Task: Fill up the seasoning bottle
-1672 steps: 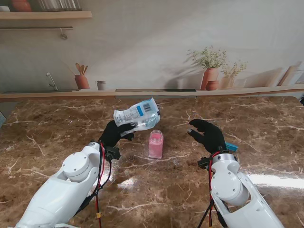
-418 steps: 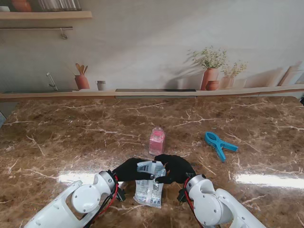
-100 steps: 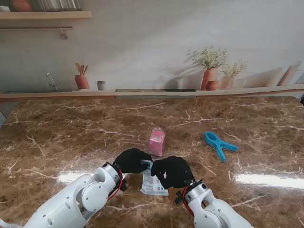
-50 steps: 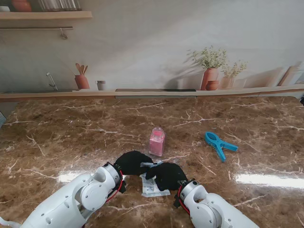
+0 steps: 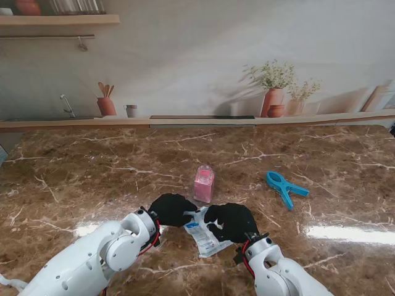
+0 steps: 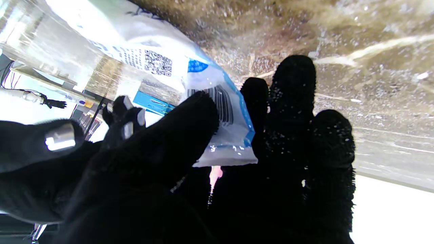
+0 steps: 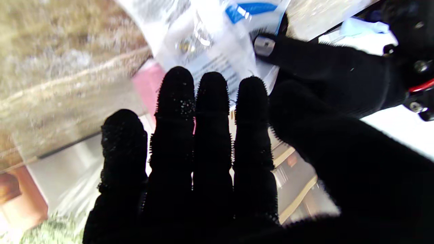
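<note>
A: What's differing from half a second back?

B: The refill pouch point(image 5: 207, 235) is swinging. Its near end is now angling toward the right, poking out nearer to me between the two hands. Before it was hanging straighter. The right hand point(image 5: 231, 221) is sitting a bit farther right than before. The left hand point(image 5: 171, 209) is barely shifting.

A: Finger states, left to right?

B: The left hand is gripping the pouch. In the left wrist view the thumb point(image 6: 176, 135) is pressing over the barcode edge, with the other fingers point(image 6: 291, 101) lying beside the plastic. The right hand is part open by the pouch. In the right wrist view its fingers point(image 7: 210, 101) are lying against the printed film, thumb alongside.

A: Where's the seasoning bottle point(image 5: 203, 183)?

B: It's standing upright on the marble table point(image 5: 74, 179), just beyond the hands, apart from the pouch, showing pink inside.

A: Anything hidden or unclear?

B: The gloves are covering the pouch's far end, so I can't tell whether its mouth is open. The bottle's top is too small to make out. The right wrist view is blurring, with the bottle only a pink smear point(image 7: 145, 84).

A: Room around?

B: A wide stretch of tabletop is lying open on the left. On the right, the blue clip point(image 5: 285, 186) is resting well apart from the hands. The table's far edge is meeting the wall ledge.
</note>
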You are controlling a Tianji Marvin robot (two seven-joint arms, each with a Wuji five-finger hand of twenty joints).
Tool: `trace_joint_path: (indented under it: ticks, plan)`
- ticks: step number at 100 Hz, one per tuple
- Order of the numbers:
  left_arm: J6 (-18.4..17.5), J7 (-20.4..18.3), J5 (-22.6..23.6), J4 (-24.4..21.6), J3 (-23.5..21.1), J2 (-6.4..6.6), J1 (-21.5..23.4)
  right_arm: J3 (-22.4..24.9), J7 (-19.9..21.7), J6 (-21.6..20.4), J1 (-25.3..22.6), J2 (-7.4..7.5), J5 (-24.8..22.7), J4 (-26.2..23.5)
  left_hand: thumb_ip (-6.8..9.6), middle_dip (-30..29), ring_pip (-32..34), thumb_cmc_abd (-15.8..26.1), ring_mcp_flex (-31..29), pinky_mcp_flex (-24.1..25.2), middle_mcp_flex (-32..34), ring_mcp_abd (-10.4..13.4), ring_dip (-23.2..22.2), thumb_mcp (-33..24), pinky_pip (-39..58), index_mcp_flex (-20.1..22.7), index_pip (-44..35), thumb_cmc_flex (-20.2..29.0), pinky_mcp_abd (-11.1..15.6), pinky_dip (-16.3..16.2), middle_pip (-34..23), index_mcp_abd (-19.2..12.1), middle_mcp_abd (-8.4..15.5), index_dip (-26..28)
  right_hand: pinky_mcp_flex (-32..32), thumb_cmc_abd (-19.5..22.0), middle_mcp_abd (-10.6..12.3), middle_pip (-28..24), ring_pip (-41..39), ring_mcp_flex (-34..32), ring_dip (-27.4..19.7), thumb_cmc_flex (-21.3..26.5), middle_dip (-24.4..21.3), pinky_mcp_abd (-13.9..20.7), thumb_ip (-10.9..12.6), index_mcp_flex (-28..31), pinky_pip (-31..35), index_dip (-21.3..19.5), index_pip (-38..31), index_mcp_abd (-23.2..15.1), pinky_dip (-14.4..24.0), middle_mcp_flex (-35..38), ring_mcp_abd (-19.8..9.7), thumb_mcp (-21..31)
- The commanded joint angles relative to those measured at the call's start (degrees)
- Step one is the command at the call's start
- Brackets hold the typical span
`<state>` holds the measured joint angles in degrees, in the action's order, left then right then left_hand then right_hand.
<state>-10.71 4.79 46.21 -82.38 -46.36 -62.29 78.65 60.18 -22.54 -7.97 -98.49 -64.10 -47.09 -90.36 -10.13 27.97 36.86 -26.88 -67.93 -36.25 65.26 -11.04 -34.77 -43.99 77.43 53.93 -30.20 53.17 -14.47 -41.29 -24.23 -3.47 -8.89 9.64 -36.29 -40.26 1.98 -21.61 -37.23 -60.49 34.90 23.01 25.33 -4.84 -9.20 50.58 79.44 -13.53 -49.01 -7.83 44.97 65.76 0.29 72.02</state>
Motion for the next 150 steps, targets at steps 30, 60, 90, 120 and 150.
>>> trace_joint_path:
  ticks: [30, 60, 90, 120, 150]
  plan:
    - [0.08, -0.80, 2.01, -0.22, 1.00, 0.26, -1.13, -2.77, -3.44, 3.67, 3.57, -0.30, -5.12, 2.84, -1.46, 3.57, 0.36, 0.71, 1.34, 2.85, 0.75, 0.29, -0.48, 0.91, 2.15, 1.62, -4.56, 1.15, 0.65, -0.10, 0.32, -0.46, 1.88, -0.47, 12.17, -7.00, 2.44, 3.54, 2.76, 18.17, 3.57, 0.62, 6.01, 2.88, 1.36, -13.64, -8.28, -16.21, 31.00, 3.19, 1.47, -21.80, -3.95, -4.25]
    - [1.44, -1.52, 2.23, -0.60, 1.48, 0.31, -1.44, -7.05, -5.16, 4.62, 7.36, -0.82, -4.52, 7.07, -1.34, 5.53, 1.67, -0.02, 0.75, 2.24, 1.59, 0.64, -1.20, 1.06, 2.57, 1.18, -5.94, 0.90, 1.10, -0.68, -0.81, 1.06, 1.74, -0.23, 8.84, -18.54, 6.25, -10.80, -4.78, 14.77, 8.03, 4.97, 17.62, 2.77, -10.58, 0.12, -5.51, -24.57, 5.43, -7.30, 5.73, -11.23, -4.81, -3.72]
    - [5.11, -0.61, 3.02, -1.01, 1.03, 0.04, -1.30, -11.21, -9.46, 4.61, 10.54, -3.95, 3.55, 12.36, -1.11, 5.44, 2.14, -0.43, 0.34, 1.90, 2.56, 0.72, -1.26, 2.27, 2.63, 1.16, -7.02, -1.11, 0.74, -0.81, -1.15, 1.10, 2.34, -1.02, 0.00, -18.77, 7.46, -13.16, -12.49, 1.45, 11.00, 10.69, 28.33, 1.04, -10.86, 3.94, 2.57, -29.81, -4.54, -13.53, 5.17, 4.93, -4.67, -2.89]
    - [2.91, 6.62, 1.89, 2.18, 0.81, -1.27, -0.59, -10.88, -11.41, 4.49, 10.17, -4.77, 5.43, 14.21, -0.55, 22.58, 4.04, -11.18, 13.03, 16.33, -4.89, -0.34, -15.30, -0.16, -5.69, -13.99, -23.14, -6.38, -0.62, -9.98, 2.08, -10.17, 8.73, 19.82, 5.77, -11.19, 8.40, -18.43, -16.35, 7.66, 17.76, 13.07, 37.98, 1.39, -6.30, 6.65, -0.16, -27.37, -2.56, -16.59, 4.22, 0.19, -3.54, 1.71]
    - [-3.32, -6.85, -4.55, -2.40, -6.31, 0.79, 3.25, -13.25, -18.35, 1.78, 12.71, -4.29, 0.15, 20.89, 4.33, 0.65, -8.23, -2.99, 31.26, 31.49, -24.78, -0.25, -14.89, 6.85, -20.05, -13.03, -9.31, -20.16, 1.09, -12.65, 3.29, -4.17, 6.99, 14.04, 6.83, -12.21, 9.85, -19.33, -16.20, 9.49, 17.66, 13.90, 39.08, 2.19, -4.90, 9.87, -2.38, -20.53, -4.35, -16.89, 4.35, -1.37, -4.60, 1.91]
